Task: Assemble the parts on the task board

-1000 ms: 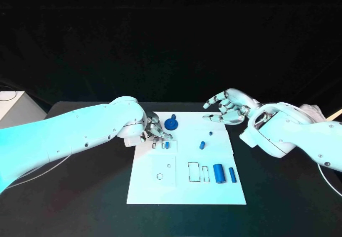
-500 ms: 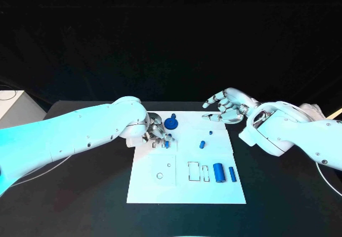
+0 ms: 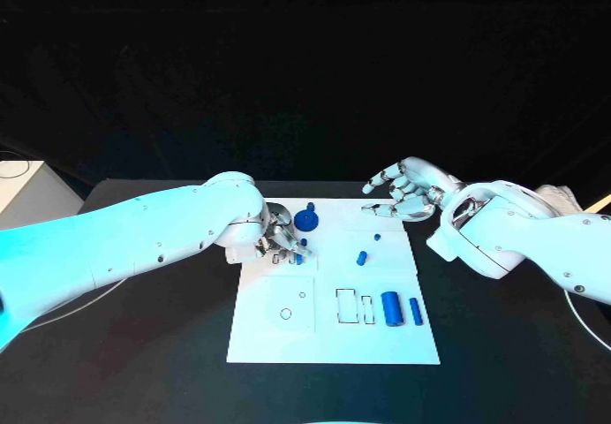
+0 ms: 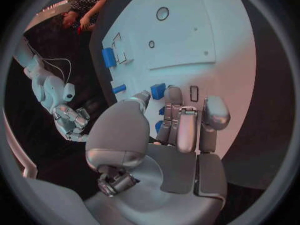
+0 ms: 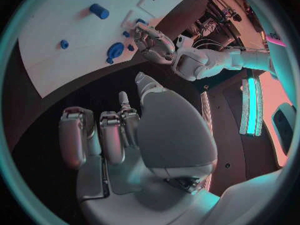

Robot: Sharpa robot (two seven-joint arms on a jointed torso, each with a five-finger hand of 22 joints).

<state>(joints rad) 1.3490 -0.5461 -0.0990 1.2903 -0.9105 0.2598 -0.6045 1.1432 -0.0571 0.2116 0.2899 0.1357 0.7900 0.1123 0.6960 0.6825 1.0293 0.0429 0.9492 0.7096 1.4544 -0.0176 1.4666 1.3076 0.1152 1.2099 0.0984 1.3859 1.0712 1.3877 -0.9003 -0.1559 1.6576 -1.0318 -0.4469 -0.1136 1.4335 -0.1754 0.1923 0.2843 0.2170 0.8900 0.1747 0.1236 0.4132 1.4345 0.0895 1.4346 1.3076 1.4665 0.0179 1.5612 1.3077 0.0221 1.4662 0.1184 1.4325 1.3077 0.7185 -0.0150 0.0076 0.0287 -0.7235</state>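
a black table under a dark backdrop takes up the scene, with the white task board lying in its middle, long side running away from the robot.

the left arm reaches in over the table's near left, and its left hand sits low over the board's far left part, fingers curled down close together above the surface. in the left wrist view the fingertips appear near small blue parts beside a narrow outlined slot; i cannot tell whether one piece is actually pinched between them.

the right arm comes in from the right, and the right hand hovers above the board's far right corner, fingers loosely spread and bent, with nothing in them.

on the board, a round blue knob-like part stands near the far edge, just beside the left hand. a small blue peg lies near the middle, and a tiny blue dot sits a little beyond it. toward the near half, a thick blue cylinder lies beside a thinner blue bar, both right of two rectangular outlines. a small oval hole marks the raised panel on the left.
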